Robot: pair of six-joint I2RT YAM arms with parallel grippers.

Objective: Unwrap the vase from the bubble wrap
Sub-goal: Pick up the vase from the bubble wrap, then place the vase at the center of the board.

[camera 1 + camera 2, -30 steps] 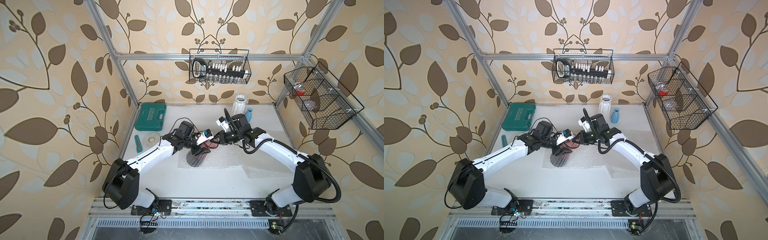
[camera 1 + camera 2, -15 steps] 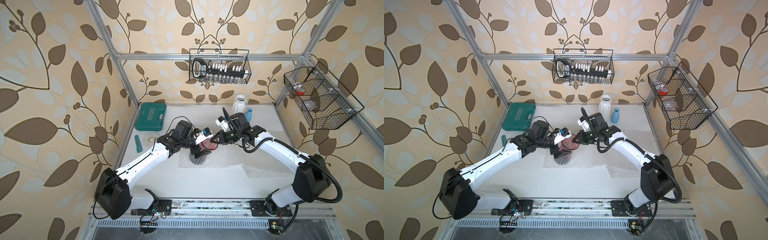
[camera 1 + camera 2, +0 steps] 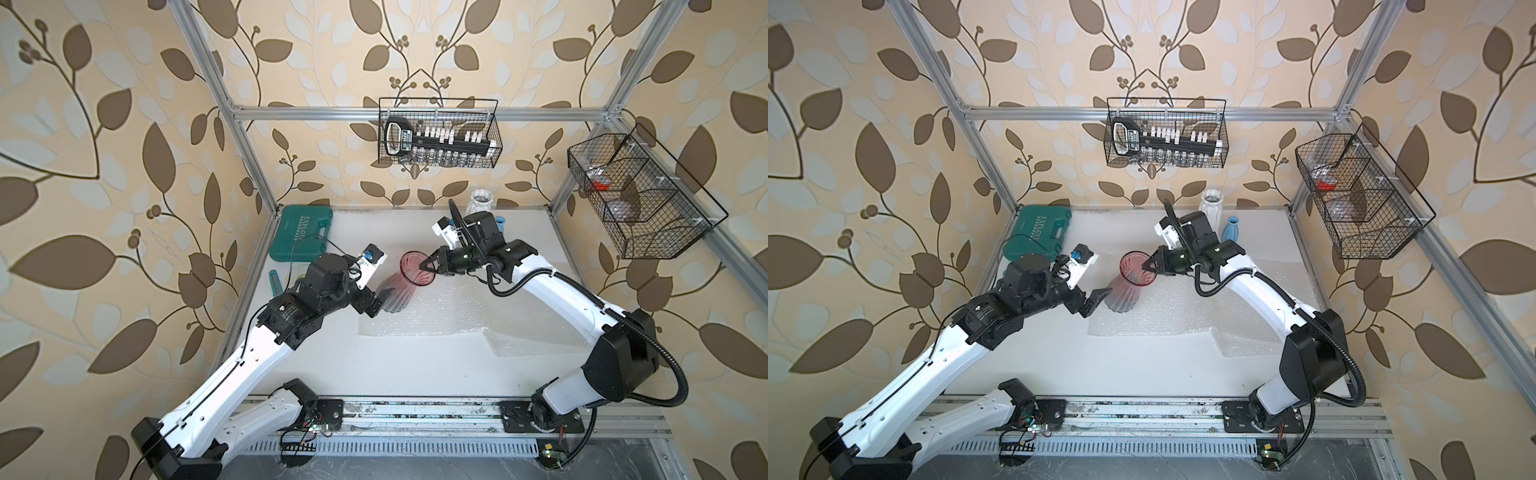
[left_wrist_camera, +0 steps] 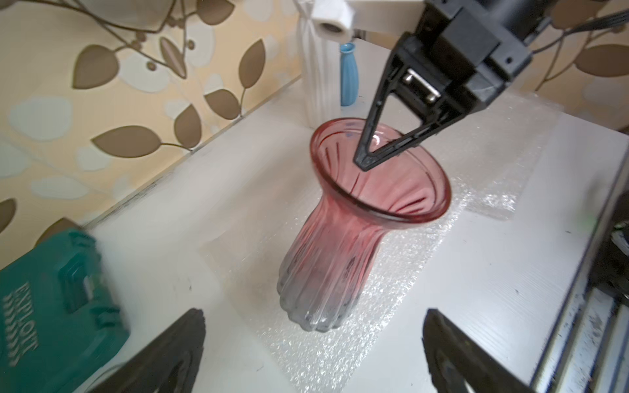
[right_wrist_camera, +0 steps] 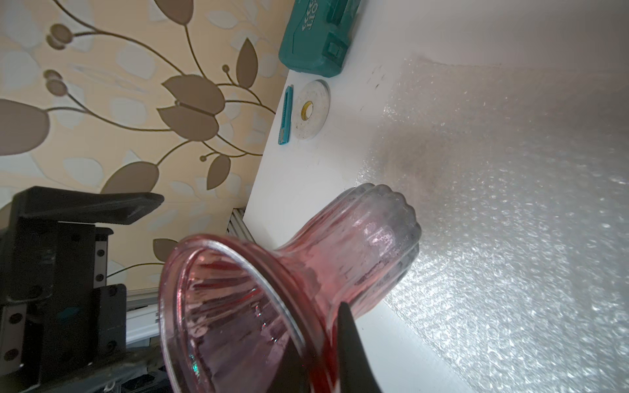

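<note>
Above the wrap (image 3: pixel 436 316), the right pincer (image 3: pixel 426 266) is pinching the likely fragile, slick vase (image 3: pixel 399 291) by its rim, while the left pincer (image 3: pixel 378 301) is gaping wide.

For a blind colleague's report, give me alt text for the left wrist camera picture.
A pink ribbed glass vase hangs unwrapped over flat bubble wrap, its rim pinched by the right claw. The left claw is open; a teal case lies nearby.

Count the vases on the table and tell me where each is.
3. A pink glass vase hangs tilted over the bubble wrap, its rim in the right tool; a white ribbed vase stands at the back wall; a small blue vase stands beside it. No others show.
</note>
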